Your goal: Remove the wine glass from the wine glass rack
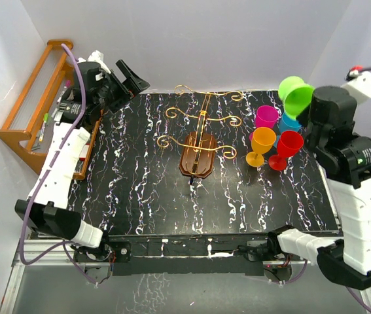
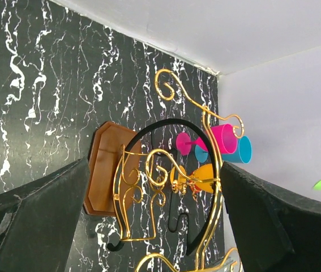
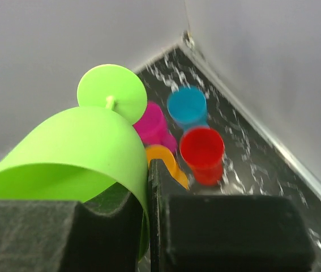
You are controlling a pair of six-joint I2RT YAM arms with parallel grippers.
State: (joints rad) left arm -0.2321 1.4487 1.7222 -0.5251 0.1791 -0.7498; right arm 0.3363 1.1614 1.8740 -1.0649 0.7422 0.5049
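The wine glass rack (image 1: pixel 201 121) stands mid-table on its dark brown base (image 1: pixel 197 158), its gold scroll arms bare. My right gripper (image 1: pixel 308 110) is shut on the bowl wall of a lime-green wine glass (image 1: pixel 295 95), which it holds tilted in the air above the back right corner. In the right wrist view the green glass (image 3: pixel 75 147) fills the left side with its foot (image 3: pixel 112 90) pointing away, and the gripper (image 3: pixel 148 195) pinches its rim. My left gripper (image 1: pixel 131 77) hovers open at the table's back left, looking at the rack (image 2: pixel 160 170) from well away.
A magenta (image 1: pixel 266 116), a blue (image 1: pixel 288 123), an orange (image 1: pixel 262 140) and a red glass (image 1: pixel 288 145) stand together at the back right, below the held glass. An orange-brown slatted shelf (image 1: pixel 31 108) sits off the table's left edge. White walls close the back and sides.
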